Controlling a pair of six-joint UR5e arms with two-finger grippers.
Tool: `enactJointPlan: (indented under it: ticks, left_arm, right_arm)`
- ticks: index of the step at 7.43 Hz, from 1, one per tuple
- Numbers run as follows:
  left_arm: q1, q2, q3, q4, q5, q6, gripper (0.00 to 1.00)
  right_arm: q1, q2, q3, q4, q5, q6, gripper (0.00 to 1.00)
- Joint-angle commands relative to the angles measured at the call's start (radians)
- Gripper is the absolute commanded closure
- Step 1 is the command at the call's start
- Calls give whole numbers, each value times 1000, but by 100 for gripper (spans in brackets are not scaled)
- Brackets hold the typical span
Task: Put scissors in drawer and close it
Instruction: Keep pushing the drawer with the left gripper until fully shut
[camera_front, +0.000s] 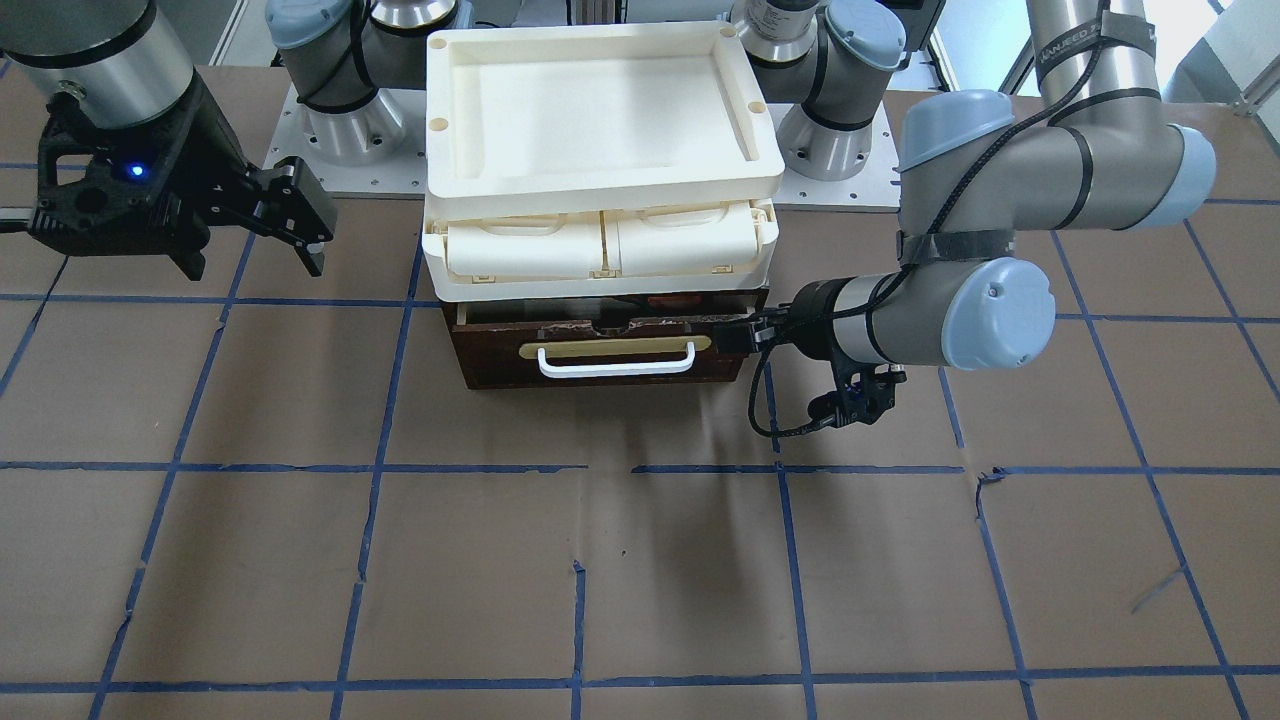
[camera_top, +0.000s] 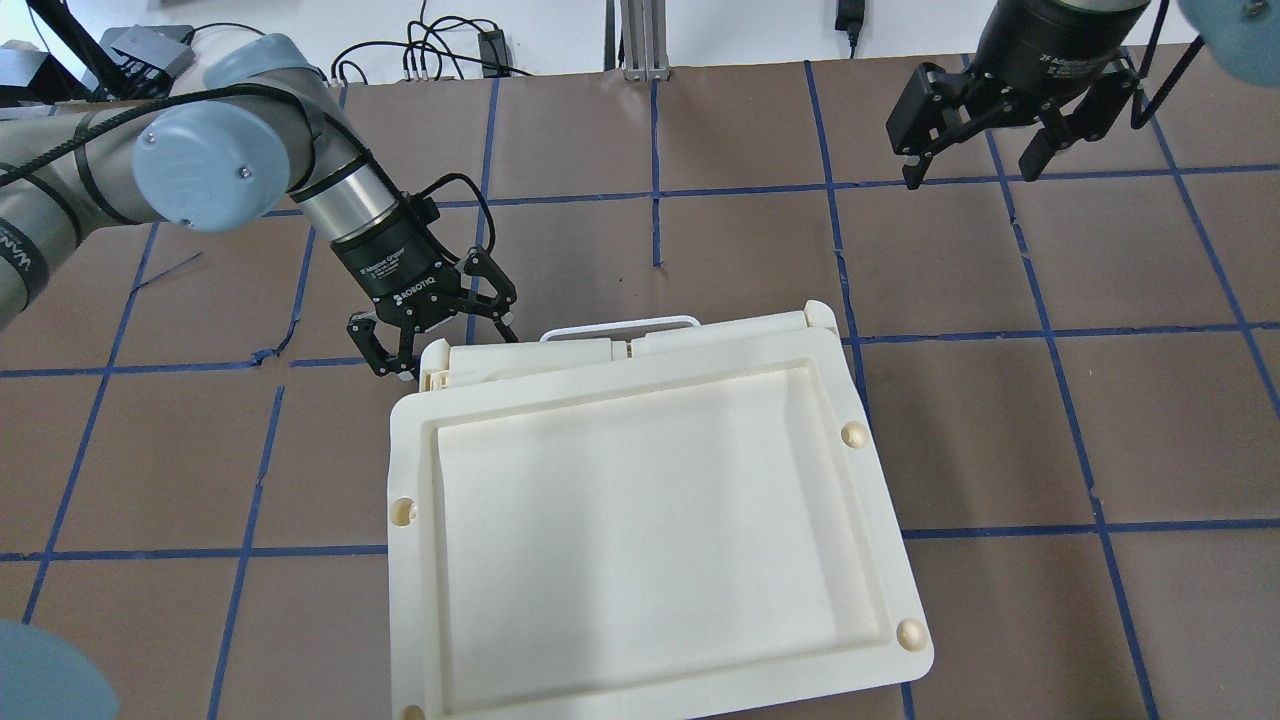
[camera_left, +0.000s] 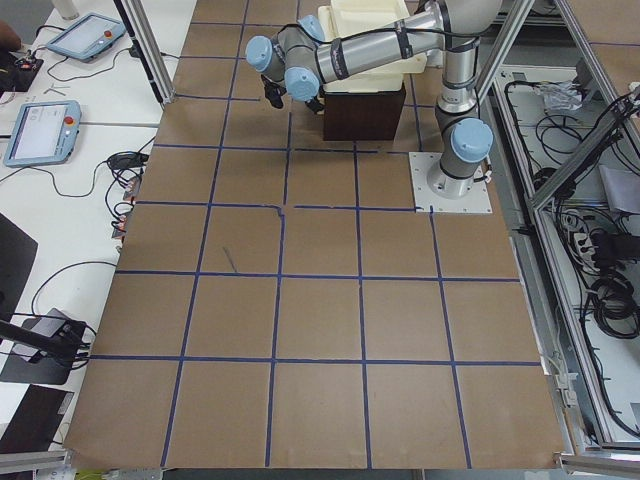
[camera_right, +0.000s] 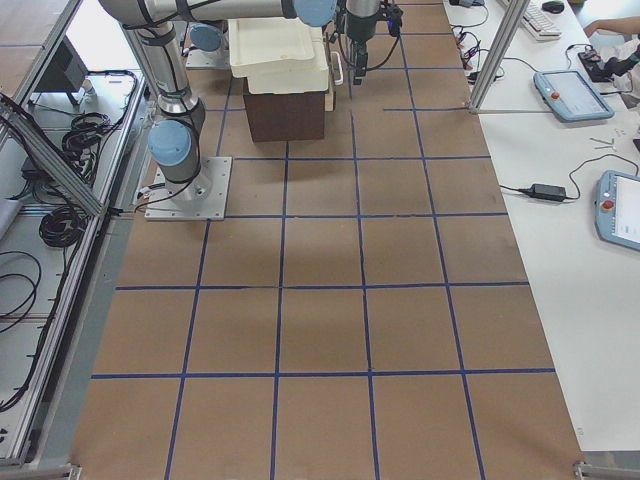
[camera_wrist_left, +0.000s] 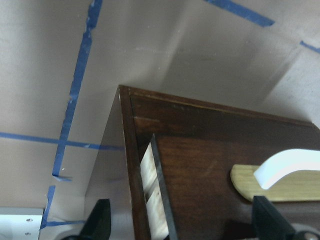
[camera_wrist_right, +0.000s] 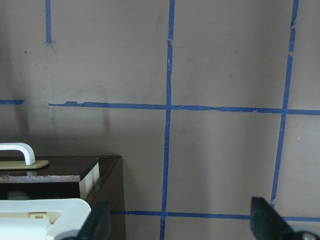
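Observation:
The drawer (camera_front: 500, 355) has a dark brown front, a brass plate and a white loop handle (camera_front: 615, 365). It stands slightly pulled out under the cream tray unit; its pale wood side (camera_wrist_left: 152, 192) shows in the left wrist view. The scissors can't be made out in the dark gap above the drawer front. My left gripper (camera_top: 447, 352) is open and empty at the drawer front's corner, one finger (camera_wrist_left: 97, 220) outside the cabinet side and one (camera_wrist_left: 270, 220) over the front. My right gripper (camera_top: 970, 172) is open and empty, raised well off to the side.
A cream plastic tray unit (camera_top: 410, 600) with two closed small drawers (camera_front: 520, 250) sits on top of the brown cabinet and hides the drawer from above. The table (camera_front: 600, 580) is brown paper with blue tape lines. The arm bases (camera_front: 340, 130) stand behind the unit.

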Motion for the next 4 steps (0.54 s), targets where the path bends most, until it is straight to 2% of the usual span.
enactJointPlan:
  ticks: [1, 4]
  left_arm:
    - [0, 3, -1, -37, 0, 6, 0]
    - [0, 4, -1, -58, 2, 6, 0]
  right_arm:
    - [0, 0, 2, -1, 0, 0, 0]
    - [0, -1, 7, -1, 0, -2, 0]
